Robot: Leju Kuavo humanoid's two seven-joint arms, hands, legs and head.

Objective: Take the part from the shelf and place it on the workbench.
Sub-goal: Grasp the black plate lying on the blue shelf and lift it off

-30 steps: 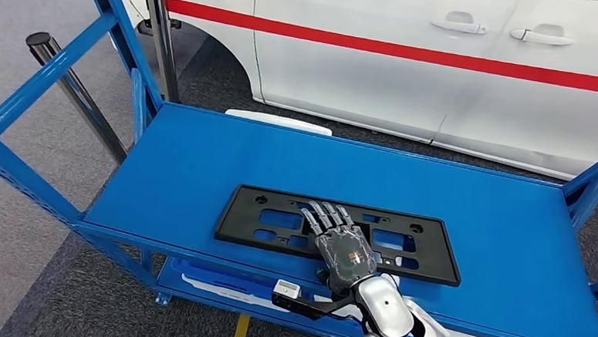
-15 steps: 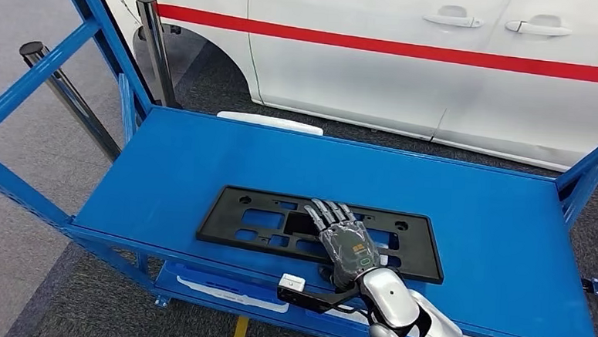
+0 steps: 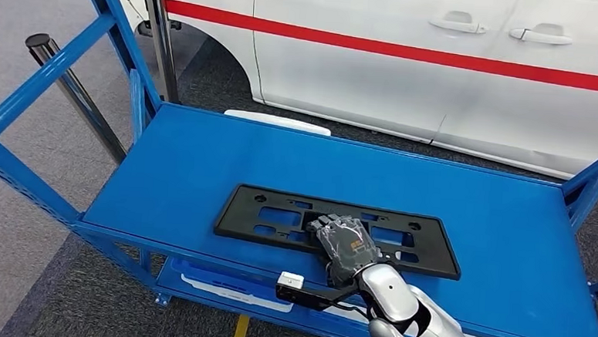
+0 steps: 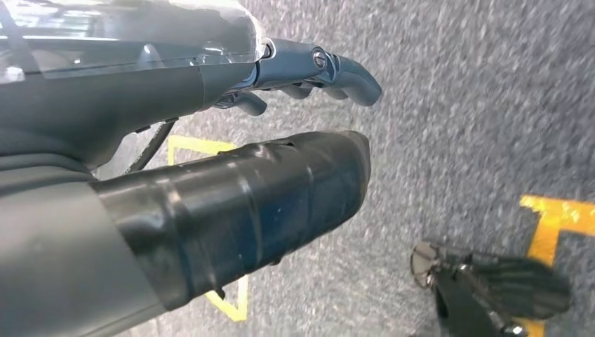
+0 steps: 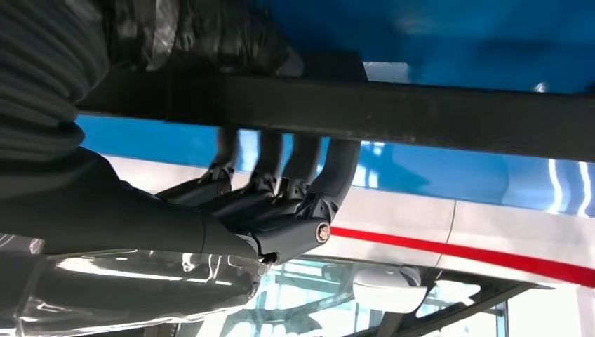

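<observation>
I am working the pick-up step: my right hand (image 3: 343,248) is curling its fingers over the near edge of the black plastic part (image 3: 278,217), which is lying flat on the blue shelf (image 3: 172,169) beside the white car (image 3: 410,58). The right wrist view is giving me what the head view cannot: the fingers (image 5: 298,189) are wrapping the part's dark edge (image 5: 435,116), thumb on the opposite face, so I judge the hold is made. Next I need a level lift clear of the shelf frame. My left hand (image 4: 309,70) is hanging over the floor, fingers bent, holding nothing.
</observation>
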